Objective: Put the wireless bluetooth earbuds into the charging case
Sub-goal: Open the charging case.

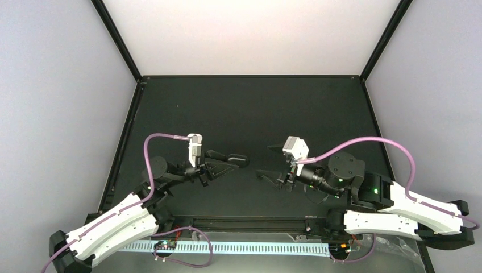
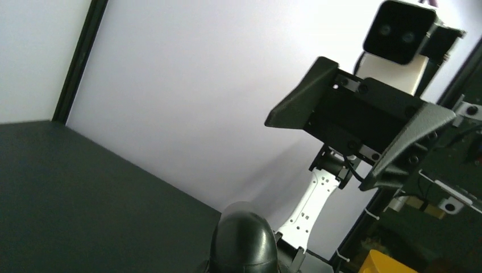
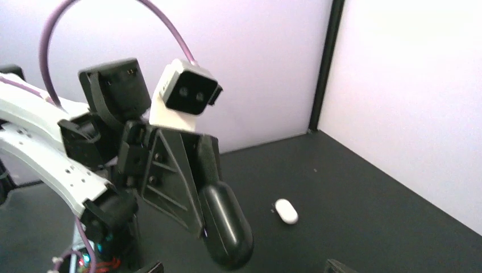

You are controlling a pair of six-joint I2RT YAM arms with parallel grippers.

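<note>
The fingers of the left gripper (image 3: 211,206) are pressed together on a smooth black case (image 3: 226,232), a rounded pebble shape that sticks out past the fingertips and hangs above the table (image 1: 256,108). The left wrist view shows the same dark rounded shape at its bottom edge. The fingers of the right gripper (image 1: 264,160) stand wide apart with nothing between them. They face the left gripper, with a gap between the two.

Beyond the grippers, one small white oval piece (image 3: 286,211) lies flat on the table, well apart from the held case and from both sets of fingers. At this distance it may be an earbud or a small white case; the view is too coarse to say. No other earbud shows in any view.

The task looks early. The black case is lifted and held out toward the empty right gripper, but its shell reads as one closed surface with no lid raised, and no earbud can be seen going into it. Whether anything already sits inside cannot be told. Opening the case, picking up the earbuds and seating them seem to be what is left.
</note>
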